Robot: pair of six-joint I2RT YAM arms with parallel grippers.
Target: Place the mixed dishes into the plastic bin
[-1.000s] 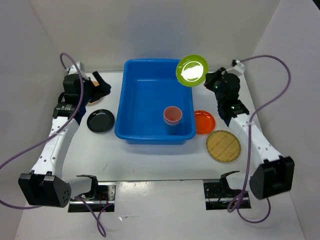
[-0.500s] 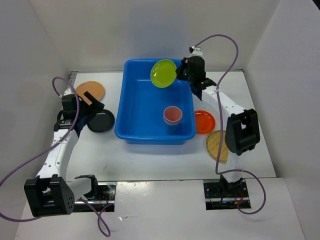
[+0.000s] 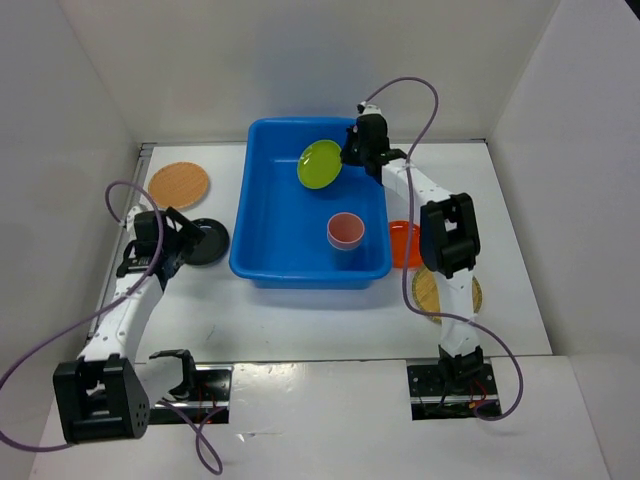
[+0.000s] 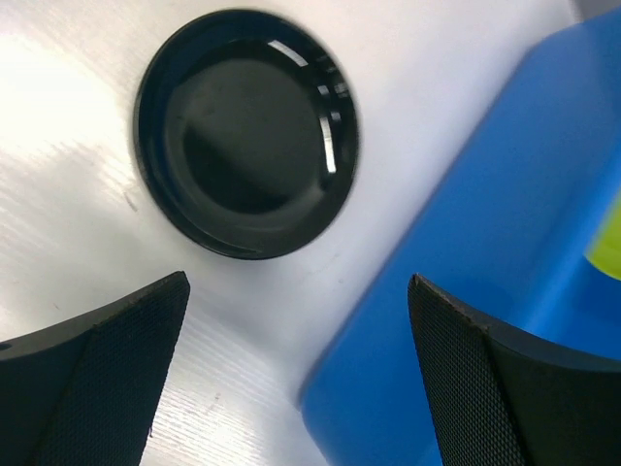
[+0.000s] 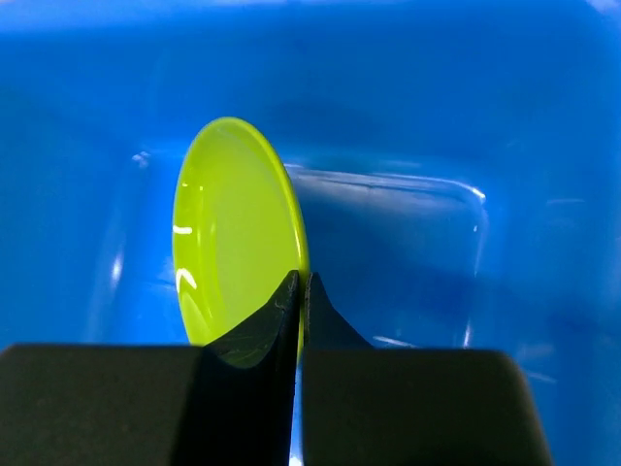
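1. Right gripper (image 5: 299, 291) pinches the lime-green plate (image 5: 233, 243) by its rim, and the plate hangs on edge.
2. Straight beneath it is the far end of the plastic bin (image 3: 262, 200), with the pink cup (image 3: 346, 230) at the near end.
3. Left gripper (image 4: 298, 282) gapes wide and empty, with the black plate (image 4: 247, 136) just ahead, outside the bin's left wall.

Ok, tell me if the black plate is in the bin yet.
No, the black plate lies on the table beside the blue bin, outside it.
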